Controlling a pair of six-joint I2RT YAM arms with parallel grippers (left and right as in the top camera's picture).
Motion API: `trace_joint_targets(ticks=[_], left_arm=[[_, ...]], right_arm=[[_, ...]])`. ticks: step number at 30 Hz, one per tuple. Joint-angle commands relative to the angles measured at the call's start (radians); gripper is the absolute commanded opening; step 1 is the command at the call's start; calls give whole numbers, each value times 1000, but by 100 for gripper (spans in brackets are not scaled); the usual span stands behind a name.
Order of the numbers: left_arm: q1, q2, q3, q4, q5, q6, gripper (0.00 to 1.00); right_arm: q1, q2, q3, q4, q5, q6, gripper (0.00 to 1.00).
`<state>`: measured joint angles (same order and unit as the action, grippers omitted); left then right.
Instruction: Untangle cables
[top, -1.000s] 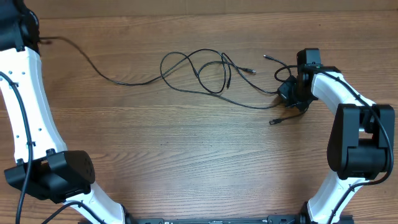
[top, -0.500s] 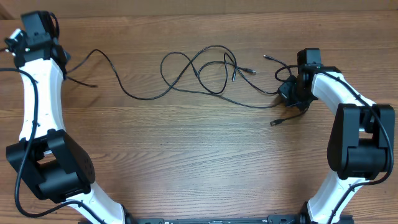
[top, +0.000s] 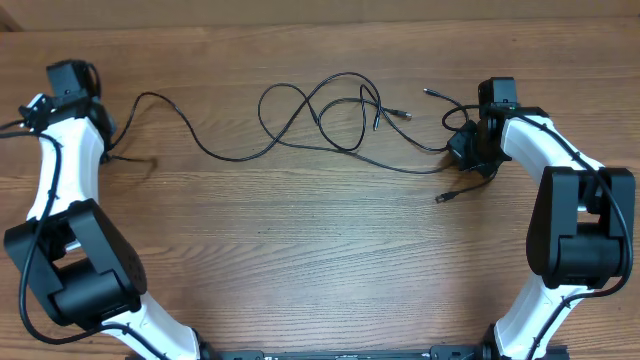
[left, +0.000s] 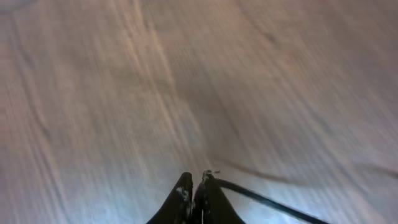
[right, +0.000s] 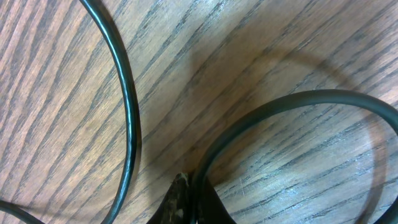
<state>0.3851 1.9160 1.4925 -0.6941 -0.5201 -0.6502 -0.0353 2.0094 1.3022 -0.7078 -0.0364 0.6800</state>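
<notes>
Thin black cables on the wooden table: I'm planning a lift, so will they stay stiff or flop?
Probably floppy: the thin black cables lie in loose, overlapping loops flat on the wooden table. Likely light, being so thin. Lifting one strand may drag its crossed neighbours along.

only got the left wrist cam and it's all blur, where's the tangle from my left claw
Observer: The tangle lies at the middle of the table, toward its far side, well to the right of the left claw.
Operator: is the cable i'm pinching linked to it
Observer: Yes, that cable runs in a loose curve from your claw straight into the loops.
Operator: what's the other arm doing
Observer: The right claw is shut on a strand at the tangle's right side.
</notes>
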Motion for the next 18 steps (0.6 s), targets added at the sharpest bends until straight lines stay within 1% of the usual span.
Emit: trace_joint_targets(ticks=[1, 3, 4, 5, 6, 7, 8, 11, 12, 13, 15, 18], left_arm=[[40, -5, -9, 7, -37, 28, 13], [61, -5, -9, 15, -37, 62, 20], [70, -5, -9, 19, -36, 80, 25], [79, -5, -9, 24, -36, 101, 38], [84, -5, -9, 31, -29, 130, 48], [88, -5, -9, 44, -5, 182, 58], [88, -5, -9, 58, 28, 240, 72], [81, -5, -4, 97, 214, 470, 97], [74, -5, 2, 97, 280, 529, 100], [68, -5, 8, 97, 328, 559, 100], [49, -5, 26, 97, 438, 586, 100], [10, -5, 51, 100, 591, 653, 87]], right_arm=[[-18, 56, -38, -1, 61, -4, 4], [-18, 56, -38, 0, 61, -4, 4], [-18, 56, -38, 0, 61, -4, 4], [-18, 56, -38, 0, 61, -4, 4], [-18, 56, -38, 1, 61, -4, 4], [-18, 56, -38, 3, 61, -4, 4], [-18, 56, -38, 4, 61, -4, 4], [-18, 56, -38, 8, 57, -4, 4], [-18, 56, -38, 8, 57, -4, 4], [-18, 56, -38, 8, 57, -4, 4], [-18, 56, -38, 7, 57, -4, 4], [-18, 56, -38, 7, 56, -4, 5]])
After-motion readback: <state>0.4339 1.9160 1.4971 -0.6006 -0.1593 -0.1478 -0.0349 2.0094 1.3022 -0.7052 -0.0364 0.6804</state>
